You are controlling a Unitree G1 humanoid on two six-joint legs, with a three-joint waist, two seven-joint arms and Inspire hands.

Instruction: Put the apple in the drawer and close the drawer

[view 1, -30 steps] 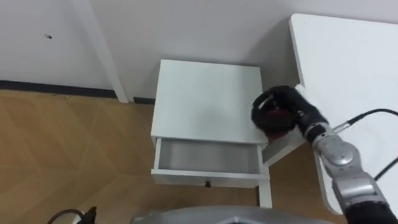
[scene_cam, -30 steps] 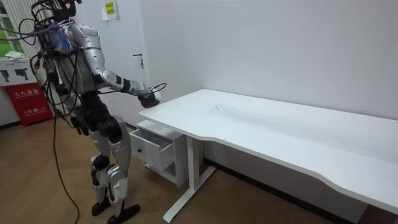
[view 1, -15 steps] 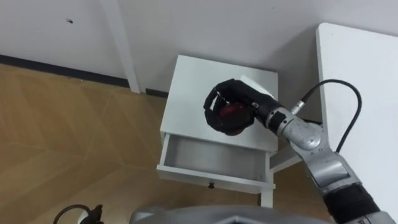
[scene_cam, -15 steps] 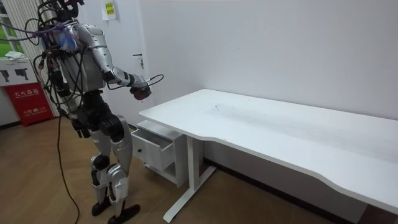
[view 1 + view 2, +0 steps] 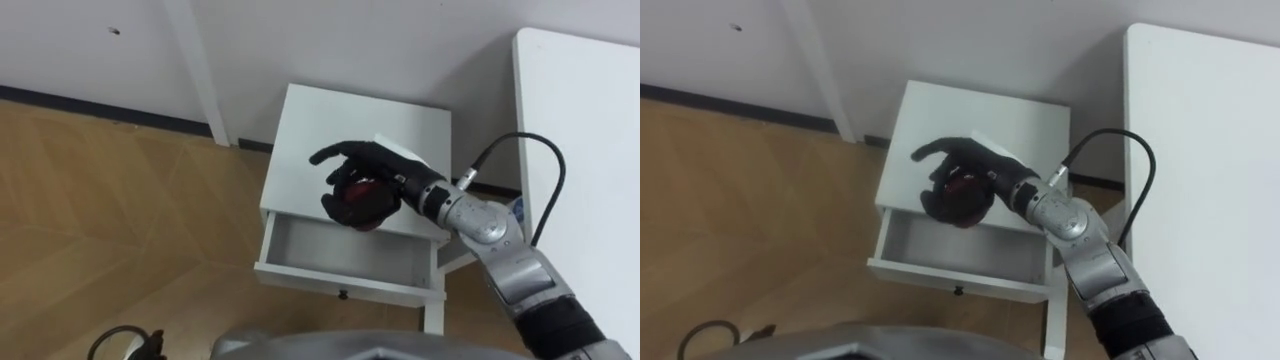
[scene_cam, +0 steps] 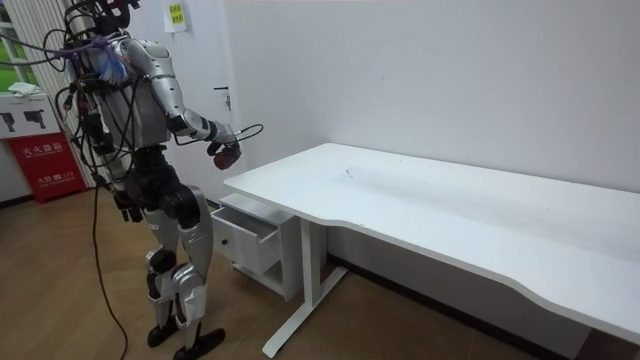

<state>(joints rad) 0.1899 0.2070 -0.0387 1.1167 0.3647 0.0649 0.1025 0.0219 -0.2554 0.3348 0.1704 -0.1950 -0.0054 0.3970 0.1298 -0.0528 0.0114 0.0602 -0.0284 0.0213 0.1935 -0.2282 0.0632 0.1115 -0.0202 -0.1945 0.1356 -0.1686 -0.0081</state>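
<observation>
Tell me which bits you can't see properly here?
- Apple: mostly wrapped by the right hand's fingers in both eye views; just a red patch shows.
- Drawer: its back part sits hidden under the cabinet top.
- Table: cut off by the eye views' right edge.
- Left hand: a small dark shape by the hip in the room view, too small to read.

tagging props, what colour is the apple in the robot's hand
Dark red apple, gripped in the black right hand; the left eye view shows it best.
</observation>
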